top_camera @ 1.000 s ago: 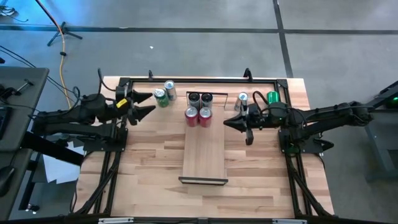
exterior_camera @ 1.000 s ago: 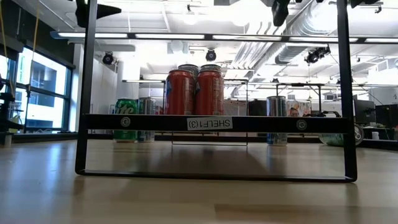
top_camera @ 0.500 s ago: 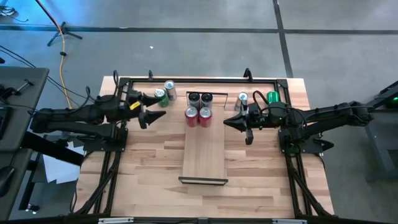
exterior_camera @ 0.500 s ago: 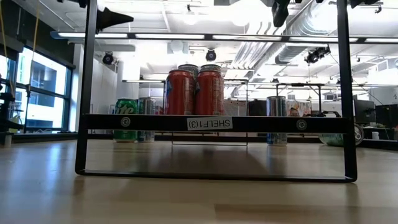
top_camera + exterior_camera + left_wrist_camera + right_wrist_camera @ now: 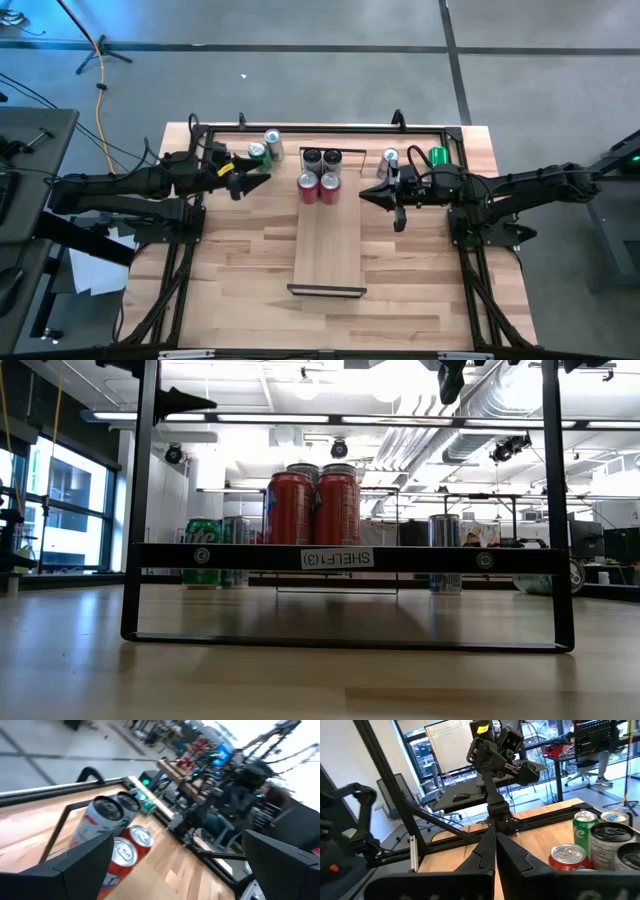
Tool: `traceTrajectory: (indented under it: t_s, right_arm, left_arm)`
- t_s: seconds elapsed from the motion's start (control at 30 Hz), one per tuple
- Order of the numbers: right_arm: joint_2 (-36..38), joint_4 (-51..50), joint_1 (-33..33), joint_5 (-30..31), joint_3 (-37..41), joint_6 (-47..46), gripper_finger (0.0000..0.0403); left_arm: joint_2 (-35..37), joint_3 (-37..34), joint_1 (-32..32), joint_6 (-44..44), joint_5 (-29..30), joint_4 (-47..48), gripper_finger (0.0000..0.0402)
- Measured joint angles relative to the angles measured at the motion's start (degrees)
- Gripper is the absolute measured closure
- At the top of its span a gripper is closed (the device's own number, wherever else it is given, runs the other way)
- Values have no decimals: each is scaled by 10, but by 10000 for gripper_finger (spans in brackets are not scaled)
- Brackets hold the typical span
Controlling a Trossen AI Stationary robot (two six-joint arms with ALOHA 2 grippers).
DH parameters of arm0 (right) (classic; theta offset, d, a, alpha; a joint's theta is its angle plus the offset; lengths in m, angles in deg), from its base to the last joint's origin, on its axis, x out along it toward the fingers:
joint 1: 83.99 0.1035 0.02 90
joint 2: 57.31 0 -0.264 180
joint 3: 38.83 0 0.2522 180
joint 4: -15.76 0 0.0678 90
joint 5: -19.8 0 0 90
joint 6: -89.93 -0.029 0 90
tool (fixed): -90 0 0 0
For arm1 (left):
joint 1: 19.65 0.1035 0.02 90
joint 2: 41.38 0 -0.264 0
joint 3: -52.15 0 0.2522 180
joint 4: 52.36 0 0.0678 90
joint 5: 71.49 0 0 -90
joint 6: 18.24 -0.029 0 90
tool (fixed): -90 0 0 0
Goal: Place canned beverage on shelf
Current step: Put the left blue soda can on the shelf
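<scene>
A butcher-block table [image 5: 250, 250] stands on a grey floor, with an open-plan office showing beyond it in the low view. The left gripper [image 5: 258, 180] has its jaws spread as wide as they go and holds nothing; it hangs above the table just in front of the green can [image 5: 258, 153] and silver can [image 5: 272, 143] at the left rear, pointing toward the shelf. The right gripper [image 5: 366, 198] has its fingers pressed together, empty, hovering just beside the shelf's right edge near the back. Behind it, off the shelf, another silver can [image 5: 390, 159] stands and another green can [image 5: 438, 157] lies on its side.

The shelf [image 5: 328, 250], a long pale board with dark end frames, lies down the middle of the table. Four cans sit in a cluster at its far end: two red cans [image 5: 319, 186] in front, two dark-topped cans [image 5: 322, 159] behind. In the low view the red pair stands upright above the shelf's labelled front frame [image 5: 340, 558].
</scene>
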Motion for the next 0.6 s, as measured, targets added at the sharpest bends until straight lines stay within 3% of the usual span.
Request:
traceTrajectory:
  t_s: [0.17, 0.4, 0.6]
  right_arm:
    - [0, 0, 0, 28, 0, -3, 403]
    - [0, 0, 0, 45, 0, -6, 403]
    - [-3, -12, 0, 45, 0, -43, 403]
  left_arm:
    - [-78, 116, 72, -20, -7, 123, 5]
    - [-251, 319, 252, -142, -63, 370, 5]
    - [-396, 398, 374, -202, -126, 418, 5]
